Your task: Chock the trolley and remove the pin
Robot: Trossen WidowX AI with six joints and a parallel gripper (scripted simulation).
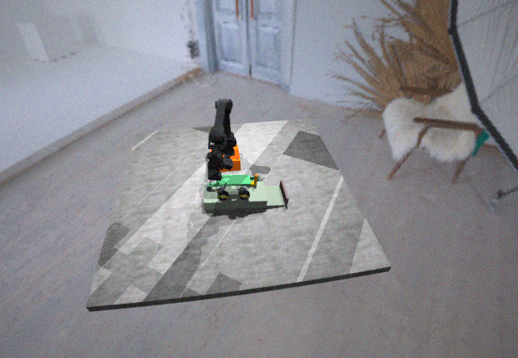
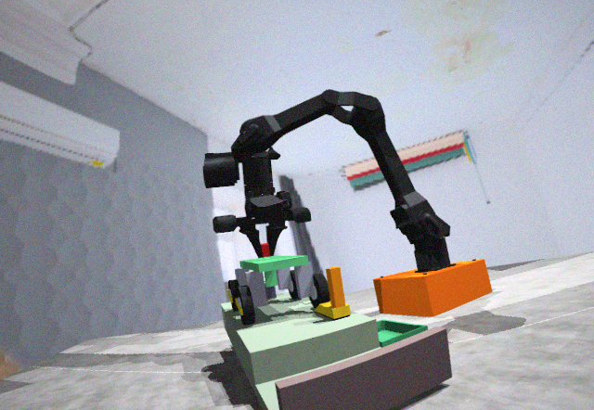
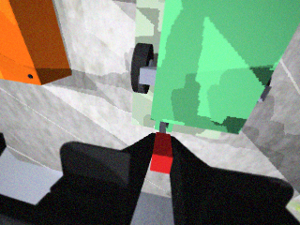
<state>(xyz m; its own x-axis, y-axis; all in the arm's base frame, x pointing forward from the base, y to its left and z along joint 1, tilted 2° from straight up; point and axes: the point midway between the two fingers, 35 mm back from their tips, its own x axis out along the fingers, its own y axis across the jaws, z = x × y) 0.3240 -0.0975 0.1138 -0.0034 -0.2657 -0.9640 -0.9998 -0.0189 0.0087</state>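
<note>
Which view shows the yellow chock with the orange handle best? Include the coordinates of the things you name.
The exterior view: the chock (image 1: 255, 181) (image 2: 335, 311) stands there unobstructed, its base at a wheel (image 2: 319, 289). The top view shows it tiny beside the trolley's green deck (image 1: 234, 180) (image 2: 274, 263) (image 3: 220, 66); the wrist view doesn't show it.

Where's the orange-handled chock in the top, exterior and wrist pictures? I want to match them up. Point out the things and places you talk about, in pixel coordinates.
Top: the chock (image 1: 255, 180) (image 2: 334, 295) is just right of centre, at the right end of the trolley's green deck (image 1: 234, 180) (image 2: 274, 262) (image 3: 197, 61).
Exterior: right of centre, in the lower half, beside a black wheel.
Wrist: not in it.
Shared landmark: the trolley's green deck, at upper right in the wrist view.
</note>
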